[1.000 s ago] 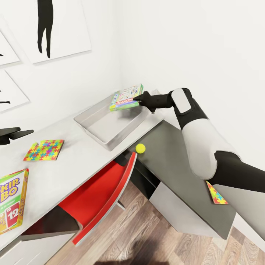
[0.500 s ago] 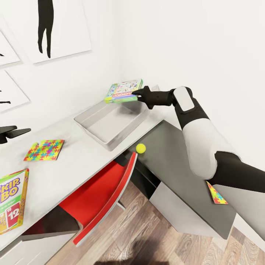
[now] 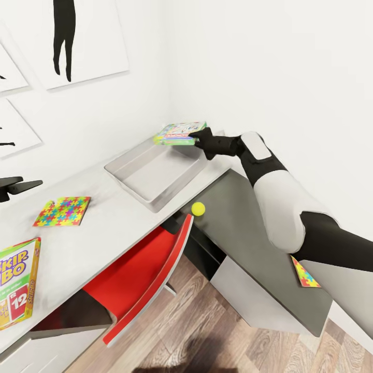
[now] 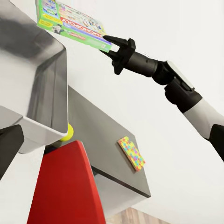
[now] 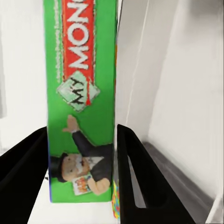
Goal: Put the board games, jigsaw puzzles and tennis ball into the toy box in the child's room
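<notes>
The right gripper (image 3: 195,137) pinched the green-edged Monopoly box (image 3: 178,132) above the toy box (image 3: 135,163)'s far corner. Recommended: lower it level over the centre before releasing.

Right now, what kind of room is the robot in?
Probably a child's room or playroom. A long pale desk carries toys: a jigsaw puzzle and a SKIP-BO box. A red chair is tucked under it, and black silhouette pictures hang on the white wall.
</notes>
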Motion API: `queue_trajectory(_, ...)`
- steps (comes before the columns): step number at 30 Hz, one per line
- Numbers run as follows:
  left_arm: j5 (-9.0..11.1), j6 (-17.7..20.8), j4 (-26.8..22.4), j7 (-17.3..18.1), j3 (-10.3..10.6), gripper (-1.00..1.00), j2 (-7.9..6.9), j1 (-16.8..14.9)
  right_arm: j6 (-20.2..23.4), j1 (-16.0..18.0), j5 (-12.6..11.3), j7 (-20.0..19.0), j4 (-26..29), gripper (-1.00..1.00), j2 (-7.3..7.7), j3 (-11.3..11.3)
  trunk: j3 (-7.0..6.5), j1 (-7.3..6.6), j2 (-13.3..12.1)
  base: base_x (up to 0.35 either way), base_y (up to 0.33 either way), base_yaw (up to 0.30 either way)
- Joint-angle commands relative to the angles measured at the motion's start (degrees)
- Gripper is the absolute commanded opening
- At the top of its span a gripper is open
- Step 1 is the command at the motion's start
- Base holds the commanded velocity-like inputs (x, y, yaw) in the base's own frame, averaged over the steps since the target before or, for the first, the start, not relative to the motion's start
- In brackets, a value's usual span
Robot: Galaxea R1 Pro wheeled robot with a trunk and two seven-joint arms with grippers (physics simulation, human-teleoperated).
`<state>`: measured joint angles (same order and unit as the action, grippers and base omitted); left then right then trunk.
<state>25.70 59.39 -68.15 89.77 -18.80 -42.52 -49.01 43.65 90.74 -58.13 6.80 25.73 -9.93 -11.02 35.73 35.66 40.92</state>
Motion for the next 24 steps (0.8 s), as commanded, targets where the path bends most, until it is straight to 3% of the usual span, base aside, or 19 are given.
queue_trajectory(1, -0.03, 0.61, 0.00, 0.23, 0.01, 1.00, -0.02, -0.04, -0.35, 0.05, -1.85, 2.03, -0.10, -1.00, -0.07, -0.36, 0.05, 0.01, 0.06, 0.000, 0.000, 0.000)
queue_trajectory(6, -0.03, 0.61, 0.03, 0.23, 0.05, 1.00, -0.02, -0.04, -1.11, 0.05, -2.65, 4.33, -0.30, -1.00, -0.07, -0.33, 0.05, 0.01, 0.06, 0.000, 0.000, 0.000)
queue_trajectory(24, 0.61, 0.61, 0.02, 0.23, -0.25, 1.00, -0.02, -0.04, -0.97, 0.06, -3.47, 4.45, -0.40, -1.00, -0.07, -0.32, 0.05, 0.01, 0.06, -0.001, 0.050, 0.000)
